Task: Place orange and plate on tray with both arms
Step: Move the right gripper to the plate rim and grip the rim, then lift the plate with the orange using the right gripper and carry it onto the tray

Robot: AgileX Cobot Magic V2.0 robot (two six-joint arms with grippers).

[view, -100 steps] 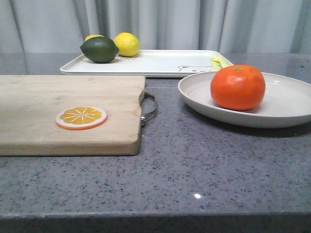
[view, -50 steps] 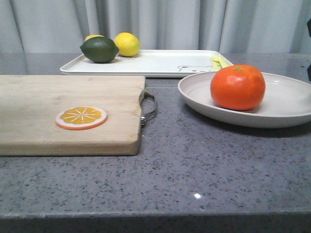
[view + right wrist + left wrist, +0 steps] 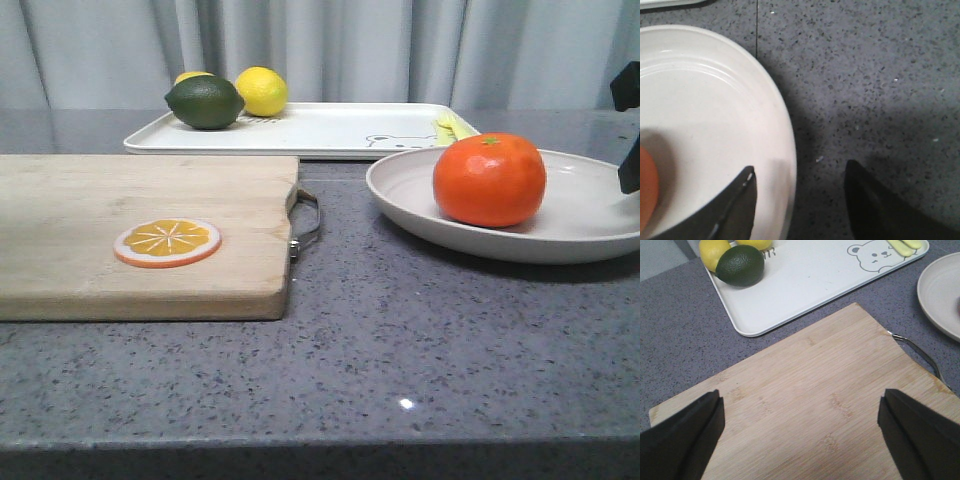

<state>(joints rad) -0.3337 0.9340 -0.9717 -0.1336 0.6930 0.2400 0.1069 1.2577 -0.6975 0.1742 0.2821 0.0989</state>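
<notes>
The orange (image 3: 489, 180) sits in the off-white plate (image 3: 590, 215) on the counter at the right. The white tray (image 3: 330, 130) lies behind, its bear drawing (image 3: 870, 255) facing the plate. My right gripper (image 3: 628, 128) shows at the right edge of the front view, at the plate's right rim. In the right wrist view the right gripper (image 3: 800, 166) is open, one finger over the inside of the plate (image 3: 705, 110) and the other over the counter, with the rim between them. My left gripper (image 3: 801, 395) is open and empty above the wooden cutting board (image 3: 815, 390).
The cutting board (image 3: 140, 230) with a metal handle lies at the left and carries an orange slice (image 3: 167, 242). A dark green lime (image 3: 204, 102) and two lemons (image 3: 261, 91) sit at the tray's left end, and pale yellow pieces (image 3: 452, 127) at its right end. A curtain hangs behind.
My right gripper has come into the front view from the right edge and now stands at the plate's right rim. The orange, plate and tray have not moved.
</notes>
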